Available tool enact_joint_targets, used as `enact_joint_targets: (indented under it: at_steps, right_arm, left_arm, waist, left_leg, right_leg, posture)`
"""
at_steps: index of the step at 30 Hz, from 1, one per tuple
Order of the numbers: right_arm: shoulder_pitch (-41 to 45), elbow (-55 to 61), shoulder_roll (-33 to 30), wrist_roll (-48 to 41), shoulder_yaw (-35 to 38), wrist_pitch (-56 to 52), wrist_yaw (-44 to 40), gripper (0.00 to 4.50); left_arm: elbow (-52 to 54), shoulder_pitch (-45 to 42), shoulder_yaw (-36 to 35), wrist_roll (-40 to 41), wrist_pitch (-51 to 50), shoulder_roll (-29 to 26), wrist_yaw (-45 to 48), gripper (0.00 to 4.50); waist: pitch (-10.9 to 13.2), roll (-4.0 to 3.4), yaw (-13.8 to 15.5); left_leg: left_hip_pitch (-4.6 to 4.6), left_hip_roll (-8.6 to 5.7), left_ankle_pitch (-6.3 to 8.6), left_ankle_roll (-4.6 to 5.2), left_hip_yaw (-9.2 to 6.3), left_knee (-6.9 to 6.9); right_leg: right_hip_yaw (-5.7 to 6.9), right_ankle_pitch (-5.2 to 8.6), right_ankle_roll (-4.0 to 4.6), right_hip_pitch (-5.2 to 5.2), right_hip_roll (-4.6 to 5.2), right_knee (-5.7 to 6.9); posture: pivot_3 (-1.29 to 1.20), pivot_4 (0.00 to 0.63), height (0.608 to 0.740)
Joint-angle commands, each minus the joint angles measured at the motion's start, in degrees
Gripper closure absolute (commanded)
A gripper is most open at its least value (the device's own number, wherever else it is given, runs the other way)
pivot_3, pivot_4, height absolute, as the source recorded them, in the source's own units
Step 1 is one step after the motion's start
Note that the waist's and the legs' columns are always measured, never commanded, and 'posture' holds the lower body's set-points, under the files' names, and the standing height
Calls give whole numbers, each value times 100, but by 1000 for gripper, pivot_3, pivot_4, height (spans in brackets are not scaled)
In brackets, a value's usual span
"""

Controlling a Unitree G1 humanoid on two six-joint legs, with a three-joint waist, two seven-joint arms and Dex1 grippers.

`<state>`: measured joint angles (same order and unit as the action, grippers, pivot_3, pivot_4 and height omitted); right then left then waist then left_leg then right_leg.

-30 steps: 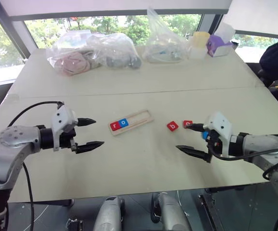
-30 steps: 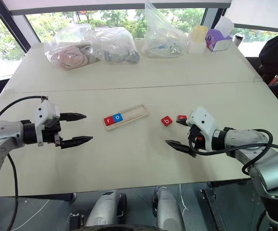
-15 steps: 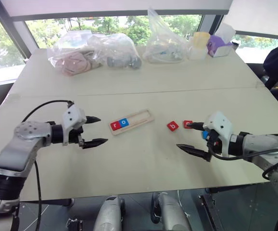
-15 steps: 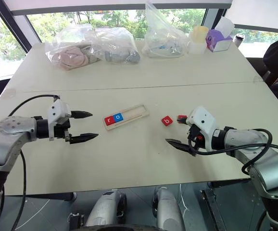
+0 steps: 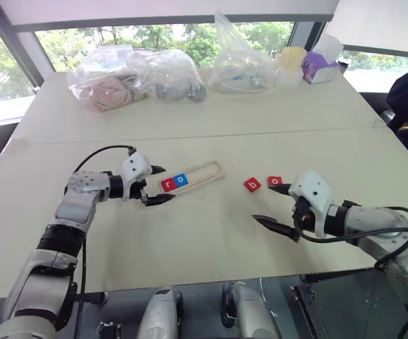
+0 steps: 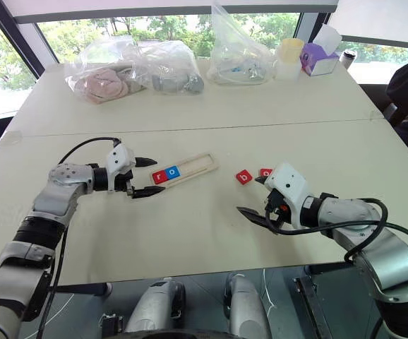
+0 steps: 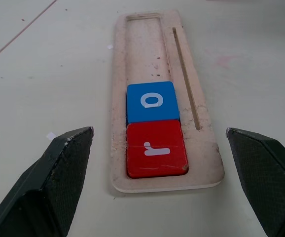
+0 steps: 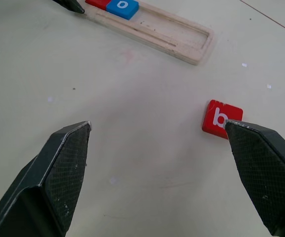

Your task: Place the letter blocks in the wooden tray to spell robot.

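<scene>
From the head, the pale wooden tray lies mid-table holding a red r block and blue o block, the left gripper spread wide at its near end. The left wrist view shows both black fingers flanking that end, apart from it. In the right wrist view the right gripper gapes empty near the red b block.

Red r block, blue o block, pale wooden tray

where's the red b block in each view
left eye view: b block on the table right of the tray, by a second red block.
right eye view: b block between the tray and the right gripper.
left wrist view: not in it.
right wrist view: b block beside that gripper's finger.
shared landmark: the tray with the r and o blocks.
</scene>
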<state>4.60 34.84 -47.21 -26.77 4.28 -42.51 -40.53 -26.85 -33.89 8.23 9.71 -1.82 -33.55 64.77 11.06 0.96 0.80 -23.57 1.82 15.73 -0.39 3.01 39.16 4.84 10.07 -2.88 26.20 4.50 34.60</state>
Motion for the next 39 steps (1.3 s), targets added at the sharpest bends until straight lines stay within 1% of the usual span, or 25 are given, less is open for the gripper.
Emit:
enact_joint_targets:
  at_steps: [1,8,17,22,25,26,27,33,39]
  right_arm:
    - [-38,301,28,12,66,2,121,70]
    - [2,352,52,66,-51,-24,214,70]
    - [11,314,21,205,-69,37,214,70]
    - [11,333,30,250,-53,24,227,70]
    - [12,341,31,276,-56,15,230,0]
    - [13,337,31,278,-50,11,225,0]
    - [11,340,32,285,-48,10,221,0]
    - [35,306,38,310,-54,14,201,0]
    - [137,235,44,329,-124,27,163,0]
  left_arm:
    - [-202,-226,-15,-97,236,40,109,0]
    - [-672,-370,60,-360,517,189,124,0]
    - [-1046,-382,265,-675,517,277,191,0]
    - [-1094,-380,364,-683,331,309,283,0]
    - [-1088,-332,386,-677,322,316,294,843]
    - [-1079,-311,393,-684,317,318,297,1239]
    - [-1059,-287,396,-681,307,317,310,1373]
    - [-660,-29,419,-602,202,221,479,1369]
    - [571,622,482,-371,-6,-5,815,1369]
  waist:
    - [0,0,3]
    - [0,1,3]
    - [-5,2,10]
    - [-11,3,10]
    - [-14,3,10]
    - [-15,2,12]
    - [-16,2,13]
    - [-19,1,1]
    - [-20,1,-5]
  left_leg:
    - [0,0,0,0,-1,1]
    - [5,0,0,0,-1,4]
    - [21,0,0,0,-2,8]
    - [29,0,-1,0,-4,10]
    - [31,0,-1,0,-4,10]
    - [31,0,-1,0,-5,10]
    - [31,0,-1,0,-5,10]
    - [41,1,-1,0,-6,11]
    - [41,2,0,0,-5,9]
  right_leg:
    - [0,0,0,0,0,2]
    - [0,0,0,-1,1,11]
    - [-1,7,-4,-8,4,33]
    - [-1,17,5,-19,5,36]
    - [-1,17,5,-21,6,36]
    - [-1,18,5,-22,6,36]
    - [-1,18,5,-23,6,37]
    - [-1,20,5,-33,6,37]
    - [-2,22,2,-32,6,36]
  posture:
    - [0,150,740]
    - [0,150,740]
    - [0,150,740]
    - [0,150,740]
    - [0,150,740]
    - [0,150,740]
    - [0,150,740]
    - [0,150,740]
    - [0,150,740]
